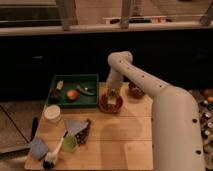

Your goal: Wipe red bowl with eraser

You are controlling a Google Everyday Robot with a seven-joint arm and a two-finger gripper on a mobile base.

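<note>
The red bowl [111, 104] sits on the wooden table, just right of the green tray. My gripper [113, 96] reaches down from the white arm into the bowl. It is shut on the eraser [113, 93], a small pale block held just over the bowl's dark inside. The gripper hides part of the bowl's far rim.
A smaller dark maroon bowl [135, 91] stands right of the red bowl. The green tray [88, 79] holds fruit and vegetables. A white cup [52, 113], blue-grey pads [74, 126], a small green cup [70, 143] and a brush [50, 159] lie at the front left. A dark counter runs behind the table.
</note>
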